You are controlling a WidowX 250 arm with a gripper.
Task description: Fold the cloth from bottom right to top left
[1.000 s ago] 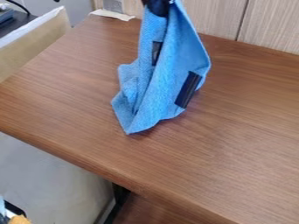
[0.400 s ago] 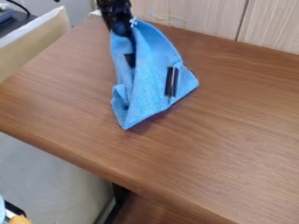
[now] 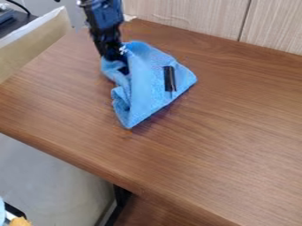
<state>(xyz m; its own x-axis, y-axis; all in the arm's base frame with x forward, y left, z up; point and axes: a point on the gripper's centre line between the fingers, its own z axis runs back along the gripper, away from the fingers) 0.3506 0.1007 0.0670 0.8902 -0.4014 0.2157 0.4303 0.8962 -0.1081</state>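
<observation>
Gripper (image 3: pixel 116 59) clamped on blue cloth (image 3: pixel 144 88) at its upper left, likely to set diagonal fold; table (image 3: pixel 224 132) beneath cloth bears its slack, rumpled layers.

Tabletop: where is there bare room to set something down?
The tabletop is bare to the view's right of the blue cloth, from the wall panels down to the near edge. Another bare patch lies left of the cloth. It is crowded at the cloth's upper left, where the gripper meets it.
</observation>
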